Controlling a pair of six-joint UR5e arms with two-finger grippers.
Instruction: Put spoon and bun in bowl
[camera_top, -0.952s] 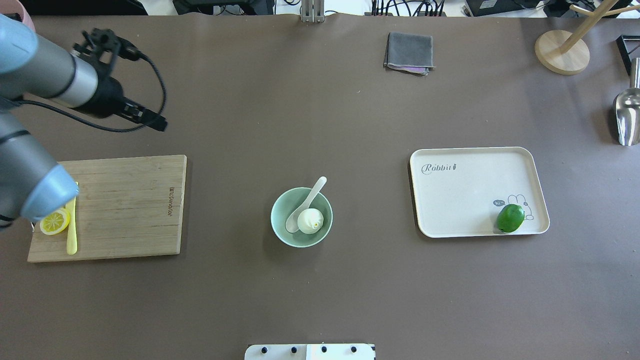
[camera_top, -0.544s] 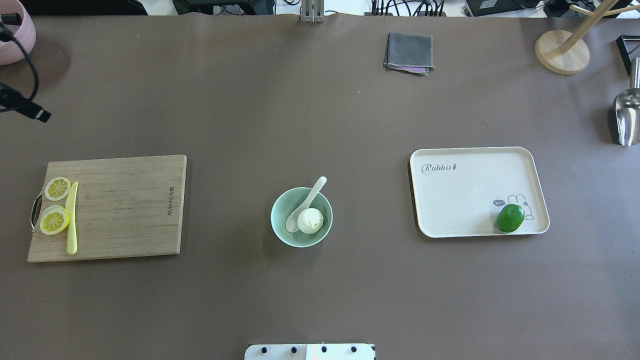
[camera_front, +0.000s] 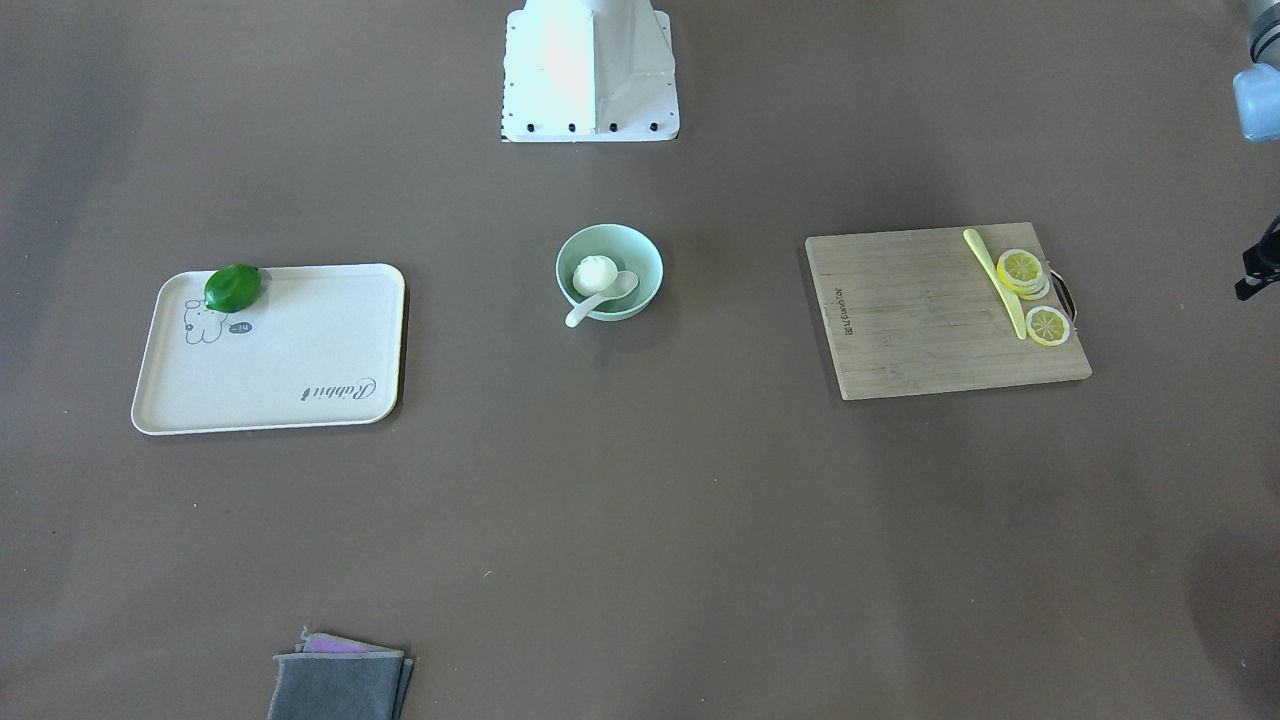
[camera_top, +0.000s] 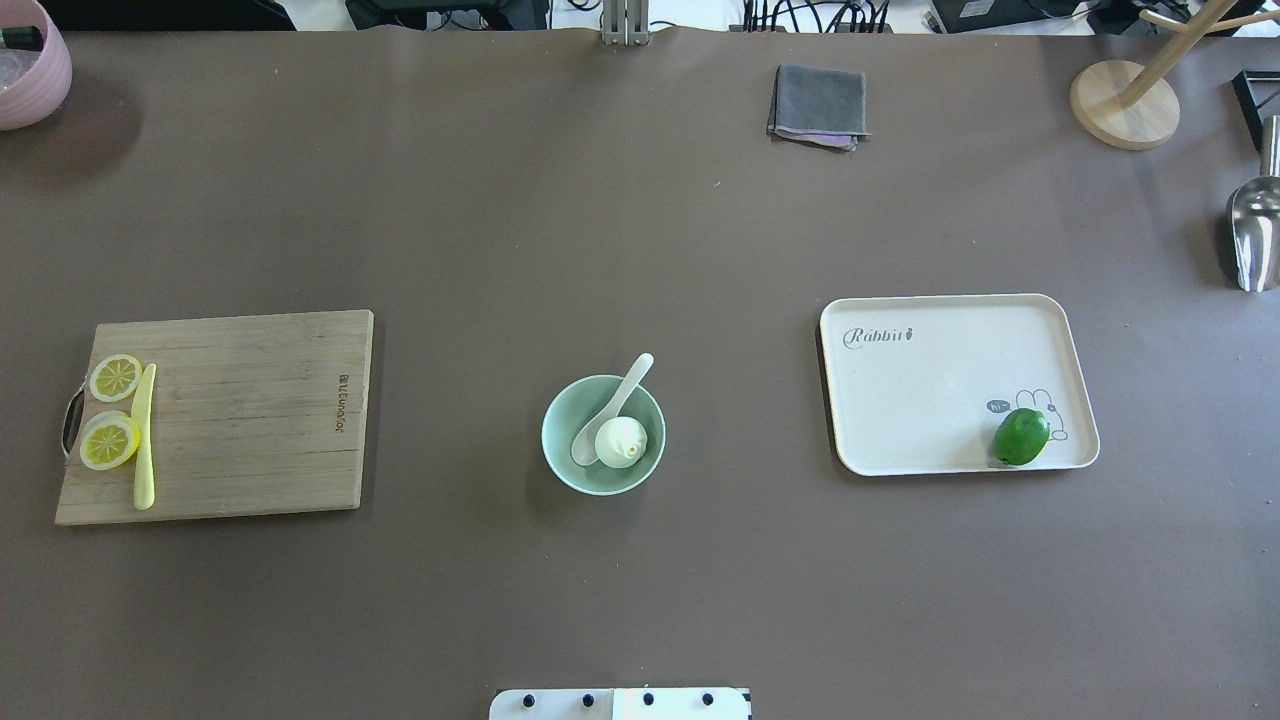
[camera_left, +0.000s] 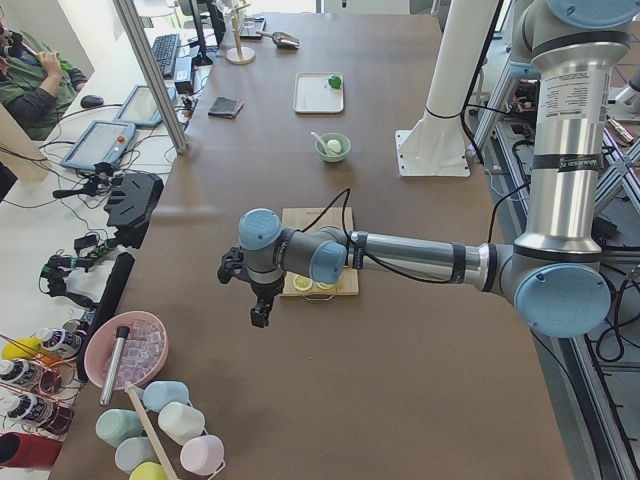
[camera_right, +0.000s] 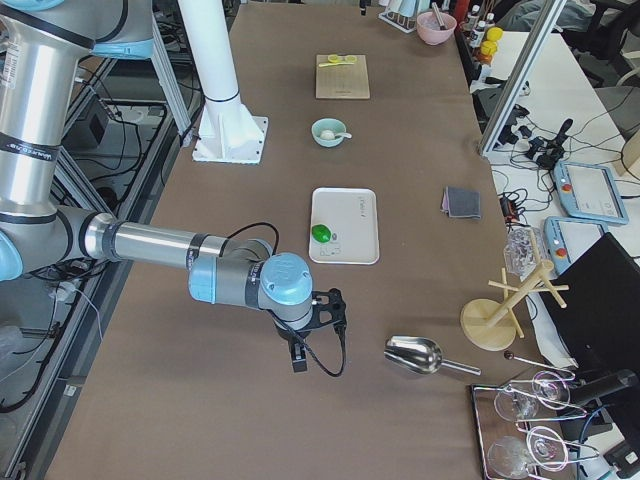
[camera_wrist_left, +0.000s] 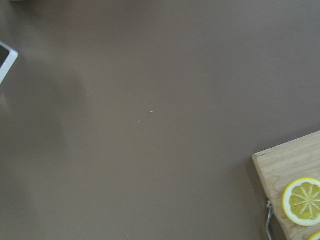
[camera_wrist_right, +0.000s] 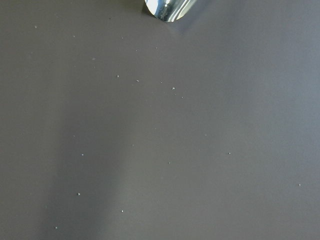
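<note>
Bun and spoon lie together inside the bowl, handle over its rim. Well apart hang the left gripper and the right gripper; I cannot tell their finger spread.

1. The overhead camera sits high above the table and looks about straight down on its middle part.
2. The front camera faces the robot from across the table and looks steeply down. It shares the bowl, board and tray with the overhead one, sides swapped.
3. The two side cameras look along the table from its ends, far off.
4. The wrist cameras look down from close: the left sees the board's corner, the right the tip of the scoop.
</note>
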